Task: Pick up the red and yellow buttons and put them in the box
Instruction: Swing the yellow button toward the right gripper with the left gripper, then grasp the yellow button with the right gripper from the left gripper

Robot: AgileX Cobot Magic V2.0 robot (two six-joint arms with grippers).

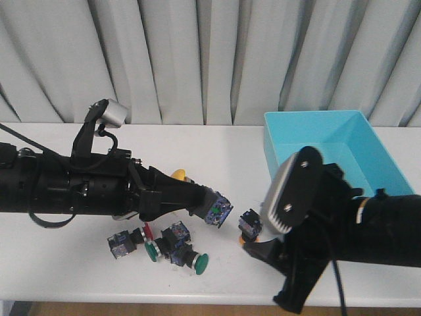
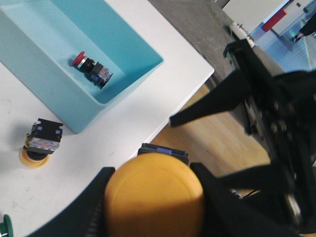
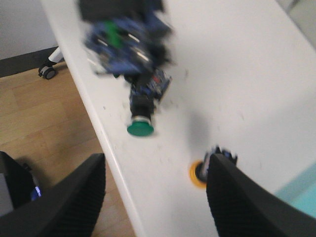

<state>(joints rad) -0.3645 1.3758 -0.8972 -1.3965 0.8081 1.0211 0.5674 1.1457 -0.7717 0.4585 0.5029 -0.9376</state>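
My left gripper is shut on a yellow button, whose cap fills the gap between the fingers; in the front view its dark body sticks out past the fingertips above the table. A second yellow button stands cap-down on the table, also visible as the yellow button beside one finger of my right gripper, which is open and empty. A red button lies inside the turquoise box. A red cap shows in the cluster under my left arm.
Green-capped buttons and dark bodies lie clustered near the table's front edge. One right finger hangs past that edge over the floor. A bit of yellow shows behind the left arm.
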